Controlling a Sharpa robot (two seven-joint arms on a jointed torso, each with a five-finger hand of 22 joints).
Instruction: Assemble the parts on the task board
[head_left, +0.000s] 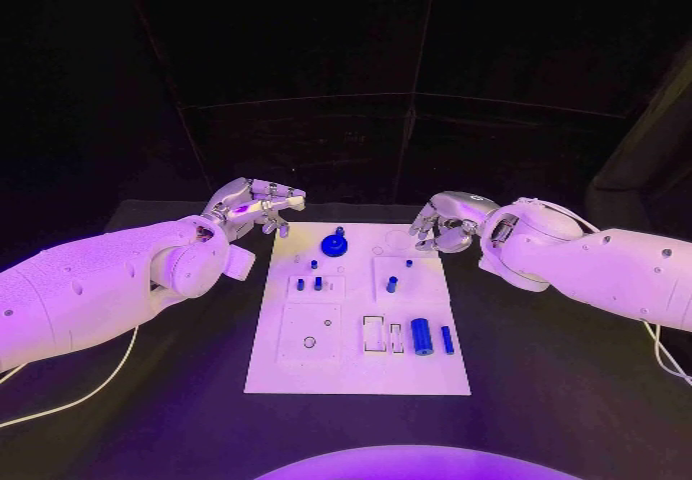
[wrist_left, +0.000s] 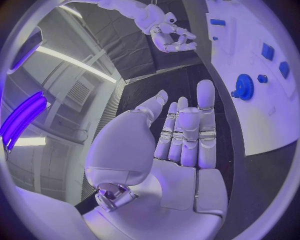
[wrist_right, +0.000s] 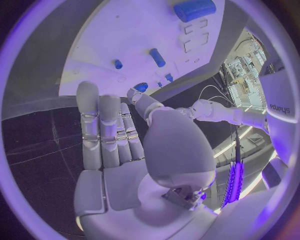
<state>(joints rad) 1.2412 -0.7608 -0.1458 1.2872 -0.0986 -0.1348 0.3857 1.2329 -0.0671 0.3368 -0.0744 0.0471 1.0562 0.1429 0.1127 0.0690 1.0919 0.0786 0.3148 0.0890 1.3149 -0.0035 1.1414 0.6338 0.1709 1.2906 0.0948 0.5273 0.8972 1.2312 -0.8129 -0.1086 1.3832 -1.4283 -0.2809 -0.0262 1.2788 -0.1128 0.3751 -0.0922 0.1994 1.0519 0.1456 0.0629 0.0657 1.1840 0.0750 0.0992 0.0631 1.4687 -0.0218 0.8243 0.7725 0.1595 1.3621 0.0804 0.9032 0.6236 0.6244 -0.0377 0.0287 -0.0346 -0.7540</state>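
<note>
Parts (head_left: 421, 336) well apart from robot hands

White rounded arm shells; silver jointed fingers (wrist_left: 187, 131); thin pale cables; "Sharpa" lettering

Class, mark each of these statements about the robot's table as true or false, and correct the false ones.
1. The left hand holds a blue part. False: it holds nothing, fingers extended.
2. The blue gear sits near the far edge of the task board. True.
3. The large blue cylinder lies in the board's near right area. True.
4. The right hand rests on the large blue cylinder. False: it hovers by the board's far right corner, well away from it.
5. Both hands are at the far end of the board. True.
</note>
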